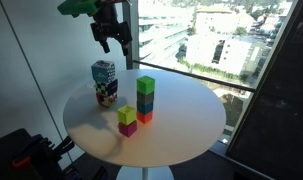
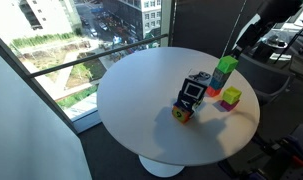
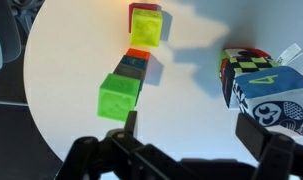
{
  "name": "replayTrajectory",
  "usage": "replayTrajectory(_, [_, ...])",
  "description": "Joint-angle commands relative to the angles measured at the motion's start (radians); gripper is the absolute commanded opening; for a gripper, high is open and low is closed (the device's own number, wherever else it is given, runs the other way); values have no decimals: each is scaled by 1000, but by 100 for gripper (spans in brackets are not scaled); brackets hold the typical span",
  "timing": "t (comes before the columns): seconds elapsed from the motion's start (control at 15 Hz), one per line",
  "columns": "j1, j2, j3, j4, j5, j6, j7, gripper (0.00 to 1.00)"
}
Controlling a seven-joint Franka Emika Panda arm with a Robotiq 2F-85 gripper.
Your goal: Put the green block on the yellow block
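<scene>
The green block [image 1: 146, 85] tops a stack, over a dark grey cube, a blue cube and an orange-red cube [image 1: 144, 116]. The yellow block [image 1: 127, 115] sits on a magenta cube [image 1: 128, 129] just beside that stack. In the wrist view the green block [image 3: 119, 97] is at left and the yellow block [image 3: 145, 27] is farther away. They also show in an exterior view, green [image 2: 226, 66] and yellow [image 2: 231, 95]. My gripper [image 1: 109, 35] hangs open and empty high above the table; its fingers [image 3: 191, 135] straddle bare tabletop.
A patterned box [image 1: 104, 82] tops a stack on the round white table [image 1: 181, 125] near the blocks, and shows at right in the wrist view [image 3: 266, 85]. Below it are two patterned cubes. Windows and a railing stand behind the table.
</scene>
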Motion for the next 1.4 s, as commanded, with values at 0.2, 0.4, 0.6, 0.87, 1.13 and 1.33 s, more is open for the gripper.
replayTrajectory(0.2, [-32, 129, 3, 167, -34, -166, 55, 100])
replayTrajectory(0.4, [-42, 190, -9, 236, -24, -229, 46, 100])
replayTrajectory(0.6, [-51, 252, -20, 289, -16, -256, 50, 100])
replayTrajectory(0.87, [-59, 321, -33, 332, 2, -243, 59, 100])
replayTrajectory(1.13, [-64, 375, -46, 361, -8, -241, 121, 100])
replayTrajectory(1.33, [-68, 401, -54, 371, -8, -234, 163, 100])
